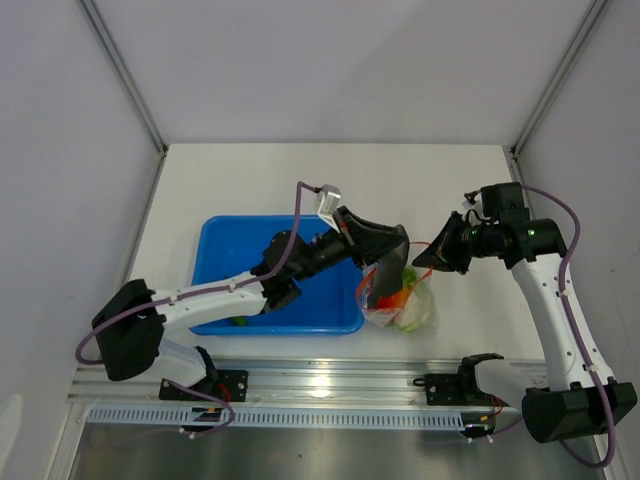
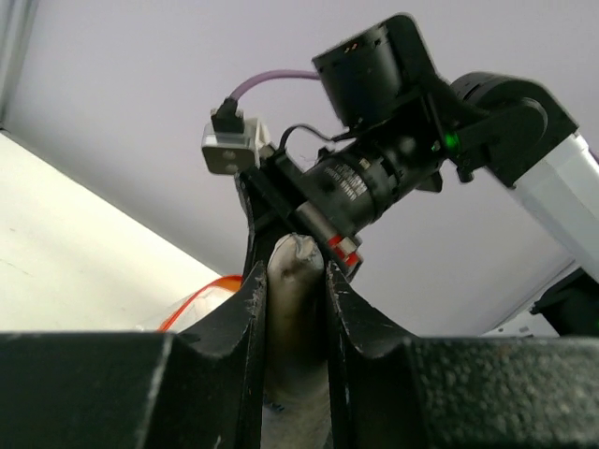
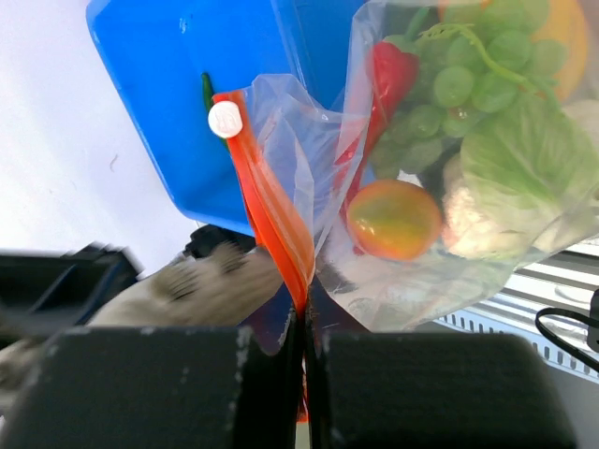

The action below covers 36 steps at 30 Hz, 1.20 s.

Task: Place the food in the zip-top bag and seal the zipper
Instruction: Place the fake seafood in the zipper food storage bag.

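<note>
Sitting on the white worktop (image 1: 470,190), the blue tray (image 1: 230,250) was left of centre, toward the near edge. The zip-top bag (image 1: 412,310) hung just off the tray's right end, between my two tools, mouth up. I couldn't tell whether its bottom rested on the worktop.

Most of the food was inside the bag:
- green grapes (image 3: 468,75) up top
- cauliflower (image 3: 524,168) under them
- yellow-orange mango (image 3: 566,37) behind the grapes
- red-orange tomato (image 3: 393,218) lower, against the bag wall
- red chili (image 3: 393,70) upright beside the grapes

My left tool (image 1: 388,262) reached across the tray to the bag's mouth. It was partly closed, jaws clamped on the grey fish (image 2: 296,309), which stood up between the fingers. The fish was right at the mouth; I couldn't tell if any of it was inside.

My right tool (image 3: 304,341) was fully closed, pinching the zipper (image 3: 267,206) at one end. The strip ran up and away from the pads. From the top view its red-orange line looped apart, so the mouth looked open, not sealed.

One small dark green piece (image 3: 207,89) lay in the tray, too small to identify. A white round tab (image 3: 225,120) sat at the zipper's far end.
</note>
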Available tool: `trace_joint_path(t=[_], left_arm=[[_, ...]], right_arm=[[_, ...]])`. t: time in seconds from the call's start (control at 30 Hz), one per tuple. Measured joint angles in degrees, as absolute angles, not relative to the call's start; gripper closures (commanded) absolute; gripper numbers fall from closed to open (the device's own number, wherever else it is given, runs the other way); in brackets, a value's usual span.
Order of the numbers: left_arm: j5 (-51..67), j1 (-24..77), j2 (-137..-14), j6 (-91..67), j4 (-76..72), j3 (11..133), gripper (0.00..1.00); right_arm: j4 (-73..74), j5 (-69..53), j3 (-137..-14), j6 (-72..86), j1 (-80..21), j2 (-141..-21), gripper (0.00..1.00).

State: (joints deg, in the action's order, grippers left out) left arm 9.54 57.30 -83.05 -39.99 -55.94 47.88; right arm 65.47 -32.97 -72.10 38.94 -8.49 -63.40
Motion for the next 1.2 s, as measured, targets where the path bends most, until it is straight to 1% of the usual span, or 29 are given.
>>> trace_joint_path(t=[0.2, 0.37, 0.7, 0.8, 1.0, 1.1, 1.2], left_arm=[[6.81, 59.35, -77.21, -34.72, -36.71, 54.57, 0.99], [4.43, 60.66, -77.03, -32.84, -26.85, 54.87, 1.0], [-0.43, 63.51, -76.66, -30.76, -21.1, 53.36, 0.99], [-1.08, 63.53, -77.36, -30.79, -16.1, 55.77, 0.99], [-0.71, 63.55, -82.94, -29.47, -6.17, 65.1, 0.99], [-0.69, 63.88, -83.81, -28.8, -4.89, 65.32, 0.99], [-0.75, 64.49, -83.48, -27.9, -6.66, 63.9, 0.99]], right_arm=[[66.28, -32.62, -72.93, 38.76, -7.99, -63.4, 1.0], [67.2, -32.86, -74.0, 38.81, -7.75, -63.4, 1.0], [68.77, -33.26, -74.32, 38.83, -7.6, -63.4, 1.0], [68.79, -33.45, -74.32, 38.92, -7.51, -63.4, 1.0], [68.69, -34.11, -74.32, 39.44, -7.31, -63.4, 1.0], [68.93, -34.17, -74.32, 39.64, -7.31, -63.55, 1.0], [69.73, -34.13, -74.7, 39.62, -7.31, -64.25, 1.0]])
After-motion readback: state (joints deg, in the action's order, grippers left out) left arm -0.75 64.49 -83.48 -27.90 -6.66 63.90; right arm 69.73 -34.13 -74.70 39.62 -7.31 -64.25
